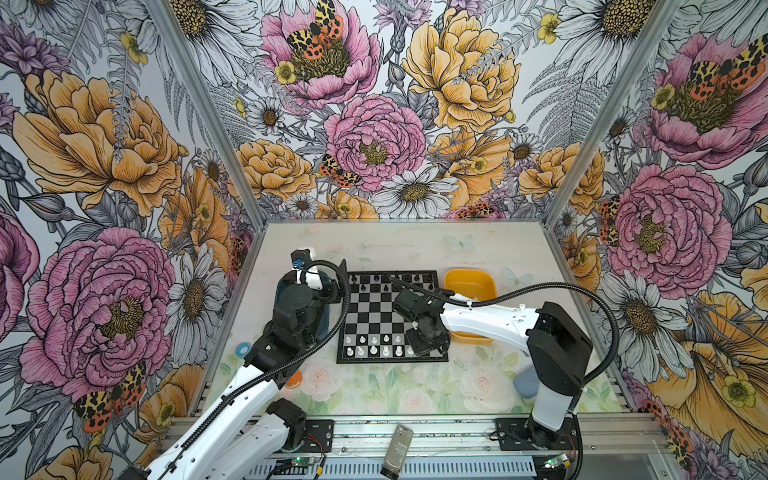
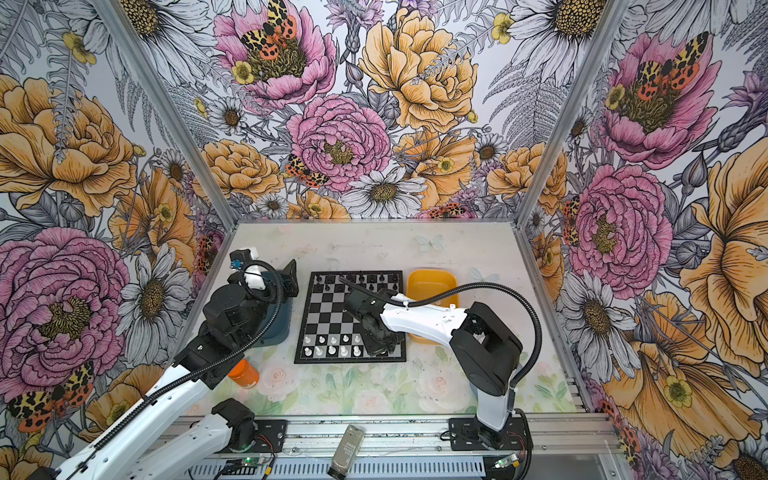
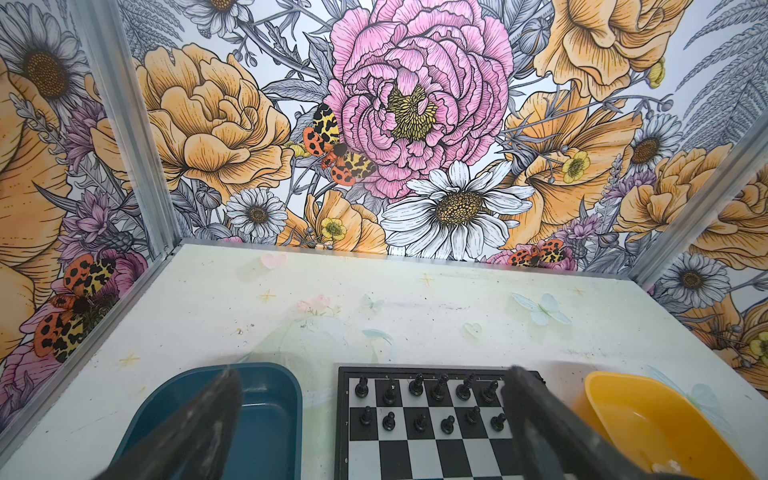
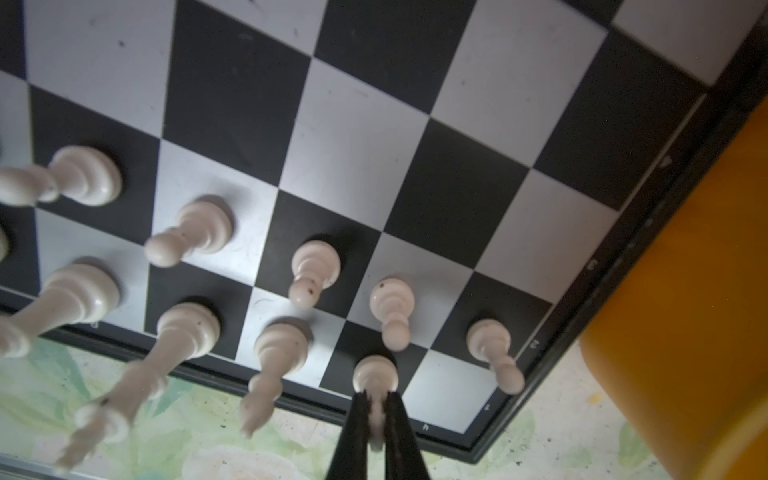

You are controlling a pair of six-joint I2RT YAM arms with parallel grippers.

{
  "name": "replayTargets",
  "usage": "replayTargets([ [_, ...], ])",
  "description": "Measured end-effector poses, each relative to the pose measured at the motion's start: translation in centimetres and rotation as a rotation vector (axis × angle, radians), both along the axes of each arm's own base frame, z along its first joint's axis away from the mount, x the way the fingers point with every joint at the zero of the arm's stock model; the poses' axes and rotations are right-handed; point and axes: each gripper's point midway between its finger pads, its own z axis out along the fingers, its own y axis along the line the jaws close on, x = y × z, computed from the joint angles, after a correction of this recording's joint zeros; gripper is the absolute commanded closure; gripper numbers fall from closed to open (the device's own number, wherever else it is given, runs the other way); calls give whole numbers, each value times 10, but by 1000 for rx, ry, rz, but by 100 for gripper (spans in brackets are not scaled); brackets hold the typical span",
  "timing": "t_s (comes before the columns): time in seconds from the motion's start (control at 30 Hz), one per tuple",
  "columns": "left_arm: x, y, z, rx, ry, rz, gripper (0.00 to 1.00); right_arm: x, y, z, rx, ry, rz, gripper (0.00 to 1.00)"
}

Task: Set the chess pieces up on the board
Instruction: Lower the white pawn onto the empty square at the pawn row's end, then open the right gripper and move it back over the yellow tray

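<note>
The board (image 1: 374, 307) lies mid-table, with black pieces (image 1: 376, 279) in its two far rows and white pieces (image 1: 374, 345) in its two near rows. The right gripper (image 1: 427, 348) hangs over its near right corner, tips hidden. A yellow tray (image 1: 469, 280) sits just right of it. The left arm (image 1: 293, 311) covers a blue tray (image 1: 327, 322).

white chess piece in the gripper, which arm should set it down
Right. The right gripper is shut on the small white plastic chess piece, over the near row of the black and silver-grey chessboard. The left gripper is open by the dark blue plastic tray.
</note>
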Motion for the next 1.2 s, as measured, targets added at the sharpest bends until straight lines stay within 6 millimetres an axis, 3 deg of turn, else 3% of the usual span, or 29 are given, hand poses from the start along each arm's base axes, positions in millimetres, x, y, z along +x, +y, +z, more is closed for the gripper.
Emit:
replayTargets([
  [0.13, 0, 0, 0, 0, 0, 2, 1, 0, 0, 0, 0, 0, -1, 87],
  [0.3, 0, 0, 0, 0, 0, 3, 1, -1, 0, 0, 1, 3, 1, 80],
  [0.73, 0, 2, 0, 1, -1, 10, 1, 0, 0, 1, 5, 0, 0, 74],
  [1.2, 0, 2, 0, 1, -1, 10, 1, 11, -7, 38, 82, -68, -37, 66],
])
